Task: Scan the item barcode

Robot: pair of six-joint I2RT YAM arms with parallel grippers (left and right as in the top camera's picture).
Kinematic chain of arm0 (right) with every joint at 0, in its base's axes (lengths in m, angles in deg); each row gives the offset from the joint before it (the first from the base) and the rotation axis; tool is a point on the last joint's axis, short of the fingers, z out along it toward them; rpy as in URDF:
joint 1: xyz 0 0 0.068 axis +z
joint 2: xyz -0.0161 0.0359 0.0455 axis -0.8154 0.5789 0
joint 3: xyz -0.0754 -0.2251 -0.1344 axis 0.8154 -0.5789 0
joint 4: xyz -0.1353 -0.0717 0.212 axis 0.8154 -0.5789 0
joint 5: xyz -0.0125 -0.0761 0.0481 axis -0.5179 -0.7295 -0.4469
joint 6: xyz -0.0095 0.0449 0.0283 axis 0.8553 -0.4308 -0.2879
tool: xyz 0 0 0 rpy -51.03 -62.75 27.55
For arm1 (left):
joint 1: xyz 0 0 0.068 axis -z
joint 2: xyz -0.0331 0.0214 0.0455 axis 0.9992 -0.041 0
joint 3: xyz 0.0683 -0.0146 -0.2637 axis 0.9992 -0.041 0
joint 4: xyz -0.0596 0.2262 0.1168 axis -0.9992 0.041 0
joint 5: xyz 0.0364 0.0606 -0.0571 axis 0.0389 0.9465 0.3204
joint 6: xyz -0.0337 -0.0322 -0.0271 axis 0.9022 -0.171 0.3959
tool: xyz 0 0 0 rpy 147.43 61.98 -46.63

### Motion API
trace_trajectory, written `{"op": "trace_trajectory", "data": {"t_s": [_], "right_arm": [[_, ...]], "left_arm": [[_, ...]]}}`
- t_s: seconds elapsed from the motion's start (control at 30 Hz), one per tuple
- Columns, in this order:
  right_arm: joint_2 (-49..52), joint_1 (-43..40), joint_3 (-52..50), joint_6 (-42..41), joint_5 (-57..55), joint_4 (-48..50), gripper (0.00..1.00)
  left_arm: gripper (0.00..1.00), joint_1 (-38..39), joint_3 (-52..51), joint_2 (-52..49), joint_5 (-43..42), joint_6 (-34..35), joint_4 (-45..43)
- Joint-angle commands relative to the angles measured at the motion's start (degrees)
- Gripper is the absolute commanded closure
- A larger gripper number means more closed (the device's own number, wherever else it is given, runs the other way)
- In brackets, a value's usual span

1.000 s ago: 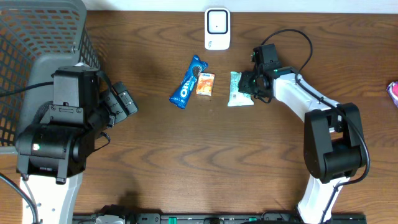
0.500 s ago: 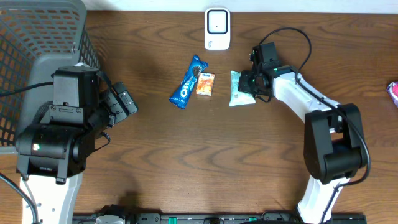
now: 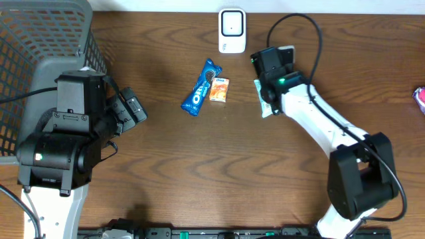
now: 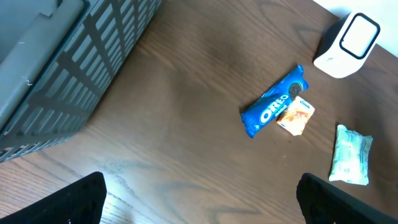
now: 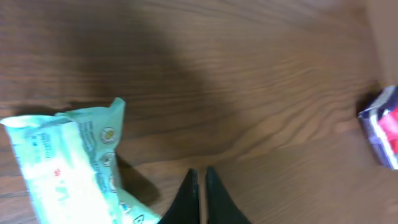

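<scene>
Right gripper (image 5: pixel 200 172) first: my two dark fingers are pressed together, with only a thin line between them, their tips over bare brown wooden table (image 3: pixel 199 166). The pale green, crinkled plastic packet (image 5: pixel 59 168) I am meant to scan sits on the table below them, toward the left edge of my wrist view. Its lower corner lies well below the raised fingers, and none of the wrapper is caught in the pinch. A shadow lies on the wood under the packet's near edge.

From overhead, my right wrist covers most of the packet, and only a green sliver shows beside it. The white, rounded box-shaped scanner (image 3: pixel 232 30) stands at the far edge of the table, near the packet and a little to the left in that view.

Further left lie a long blue Oreo biscuit pack (image 3: pixel 199 87) and a small orange carton (image 3: pixel 219 90), touching each other and apart from the green packet. A blue-and-red wrapped item (image 5: pixel 382 127) sits well off at the right edge.

My left gripper (image 4: pixel 200 180) is spread wide and holds nothing, beside the grey plastic mesh basket (image 3: pixel 26 40).
</scene>
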Motion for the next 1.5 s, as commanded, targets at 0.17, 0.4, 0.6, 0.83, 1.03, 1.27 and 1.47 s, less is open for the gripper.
{"op": "trace_trajectory", "data": {"t_s": [0.17,0.4,0.6,0.83,1.03,1.27,1.47], "right_arm": [[3.04,-6.82,0.26,-3.39,28.0,3.82,0.62],[3.04,-16.57,0.09,-2.93,56.83,5.31,0.57],[3.06,-19.28,-1.7,-2.08,61.4,6.03,0.55],[3.06,-19.32,-9.03,-2.38,63.1,15.5,0.47],[3.06,-20.22,-14.64,-6.25,62.51,22.49,0.4],[3.48,-19.85,-18.43,-7.34,62.51,28.0,0.41],[7.19,-19.71,-18.45,-9.62,65.75,32.52,0.58]], "left_arm": [[0.02,-0.26,0.42,-0.15,0.7,-0.15,0.15],[0.02,-0.26,0.42,-0.15,0.7,-0.13,0.15],[0.02,-0.26,0.42,-0.15,0.7,-0.13,0.15],[0.02,-0.26,0.42,-0.15,0.68,-0.13,0.15],[0.02,-0.26,0.42,-0.15,0.7,-0.13,0.15],[0.02,-0.26,0.42,-0.15,0.7,-0.15,0.15],[0.02,-0.26,0.42,-0.15,0.7,-0.13,0.15]]}}
